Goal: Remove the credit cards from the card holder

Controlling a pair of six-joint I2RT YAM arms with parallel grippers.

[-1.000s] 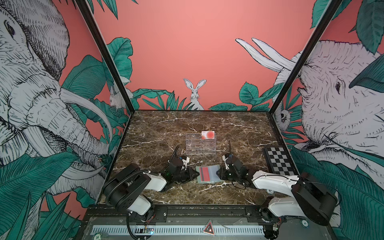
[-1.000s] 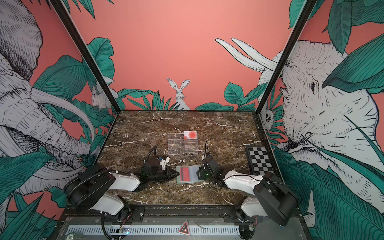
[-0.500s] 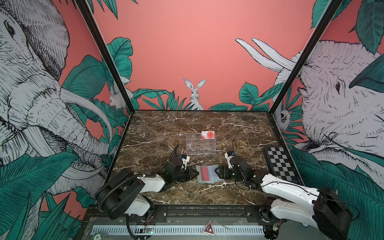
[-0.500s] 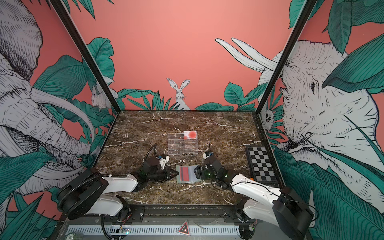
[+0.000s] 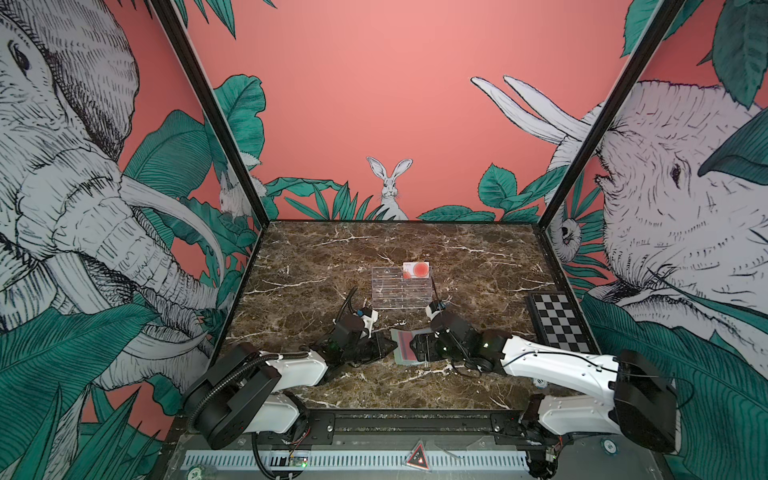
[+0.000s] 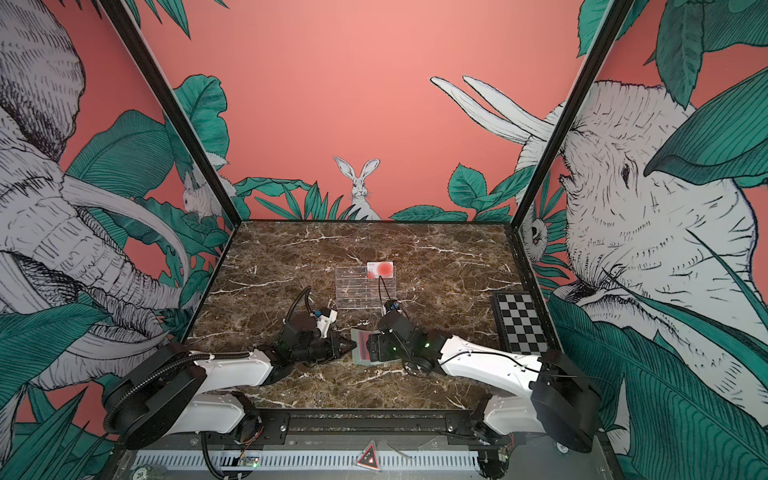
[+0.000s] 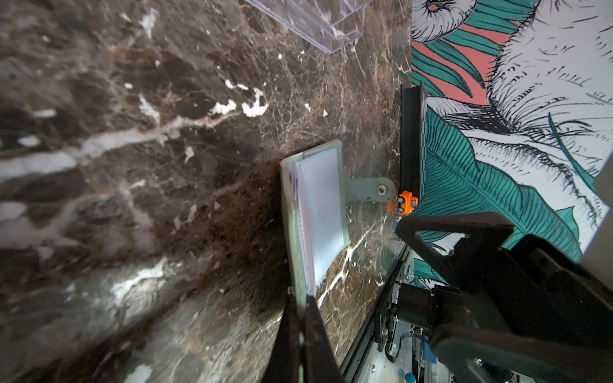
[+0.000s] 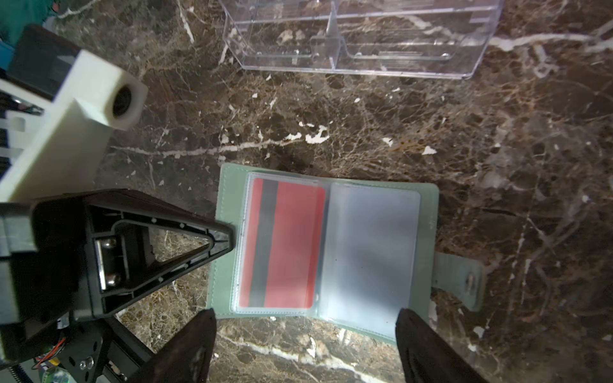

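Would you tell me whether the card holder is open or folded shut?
Open. The card holder lies spread on the marble, both clear sleeves facing up, a red card in one, snap tab undone.

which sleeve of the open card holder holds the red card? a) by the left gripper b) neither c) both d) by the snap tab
a: the red card lies in the card holder sleeve next to the left gripper; the sleeve by the snap tab looks empty.
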